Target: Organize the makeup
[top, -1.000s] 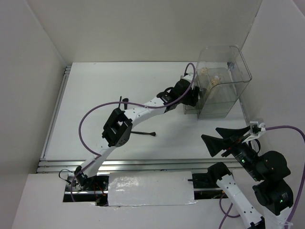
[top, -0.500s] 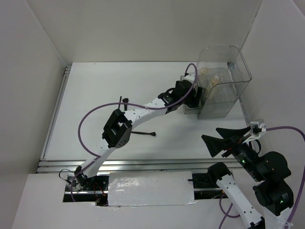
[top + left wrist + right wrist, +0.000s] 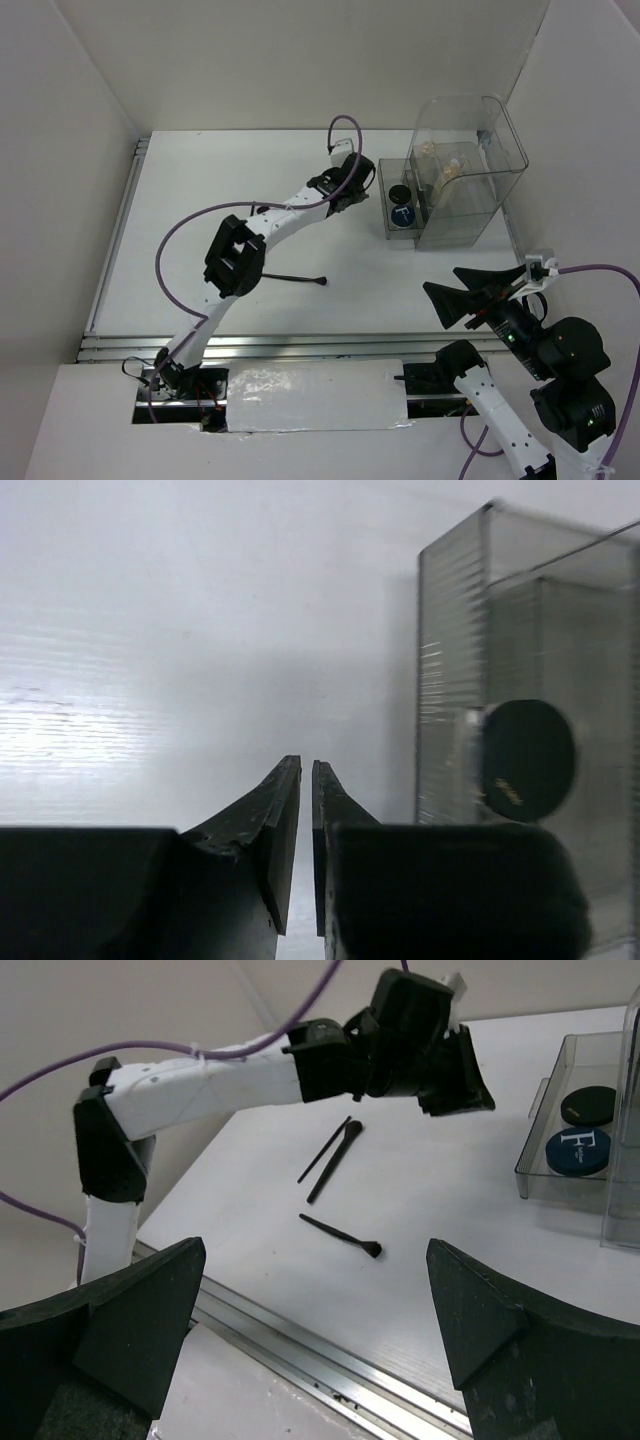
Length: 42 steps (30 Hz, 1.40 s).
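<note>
Left fingers (image 3: 360, 188) have drawn back from the tray (image 3: 384, 222), where they hung half a second ago, and have gone from wide to nearly pressed together. Only a thin slit shows between them and they hold nothing. They now hover over bare counter (image 3: 200, 200), just left of the tray.

With the arm out of the way, the tray's contents show: a black compact (image 3: 399, 193) at the far end and a blue compact (image 3: 403, 215) just beside it at the near end. Two beige tubes (image 3: 445, 165) stand in the tall box (image 3: 505, 150) behind the tray.

Right fingers (image 3: 447, 295) are spread wide and empty, hanging near the counter's front right corner, well apart from everything.

The compacts look settled, so the step in hand seems to be the retreat after a drop-off. Three thin pieces still lie loose on the counter, a brush (image 3: 342, 1234) and, farther back, a pencil (image 3: 322, 1151) just beside a second brush (image 3: 338, 1160).

Next, the left arm would likely go back to the tray and push it shut into the tall box. The loose pieces lie flat, so any later pinch must close low against the counter. Which compartment suits them I cannot tell.
</note>
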Tool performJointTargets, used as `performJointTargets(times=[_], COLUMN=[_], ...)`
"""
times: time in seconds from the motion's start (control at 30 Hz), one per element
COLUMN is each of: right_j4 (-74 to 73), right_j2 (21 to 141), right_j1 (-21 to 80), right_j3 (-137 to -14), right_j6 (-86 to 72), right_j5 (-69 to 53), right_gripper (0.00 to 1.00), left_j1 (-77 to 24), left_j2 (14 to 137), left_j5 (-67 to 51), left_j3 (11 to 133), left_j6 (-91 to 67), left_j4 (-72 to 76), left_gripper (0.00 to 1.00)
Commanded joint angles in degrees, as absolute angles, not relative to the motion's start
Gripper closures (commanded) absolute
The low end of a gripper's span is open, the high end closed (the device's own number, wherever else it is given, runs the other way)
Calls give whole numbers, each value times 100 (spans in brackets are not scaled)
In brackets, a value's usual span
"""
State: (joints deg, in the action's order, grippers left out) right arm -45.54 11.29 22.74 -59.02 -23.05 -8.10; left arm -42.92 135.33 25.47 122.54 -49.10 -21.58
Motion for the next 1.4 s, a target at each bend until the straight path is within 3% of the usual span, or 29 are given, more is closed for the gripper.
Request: performJointTargets(times=[0.0, 0.13, 0.27, 0.53, 0.7, 1.13, 1.37], right_j4=[-4535, -4614, -4676, -4650, -4693, -4737, -4737], right_j2=[1116, 1090, 1055, 985, 967, 914, 896], right_j1=[2320, 2320, 2320, 2312, 2312, 2320, 2312], right_j3=[-5976, -6047, -6082, -5959, -5968, -5933, -5898], right_j6=[-2206, -2153, -2109, -2118, -2083, -2039, -2057], right_j5=[-703, -659, -650, -747, -730, -703, -712], right_gripper=[0, 0, 0, 0, 0, 0, 0], left_j1=[-4386, -4377, -4386, -4395, -4359, -4342, -4280], left_j2=[13956, 14054, 14203, 14668, 15002, 15179, 14776], left_j5=[1699, 661, 53, -184, -430, -861, -458], left_j3=[12358, 11963, 11953, 12822, 13201, 13052, 12588], left_j6=[-5080, -4843, -4729, -4483, -4623, -4905, -4965], left_j4=[-1706, -94, 588, 580, 808, 1476, 1388], left_gripper=[76, 68, 62, 58, 45, 28, 14])
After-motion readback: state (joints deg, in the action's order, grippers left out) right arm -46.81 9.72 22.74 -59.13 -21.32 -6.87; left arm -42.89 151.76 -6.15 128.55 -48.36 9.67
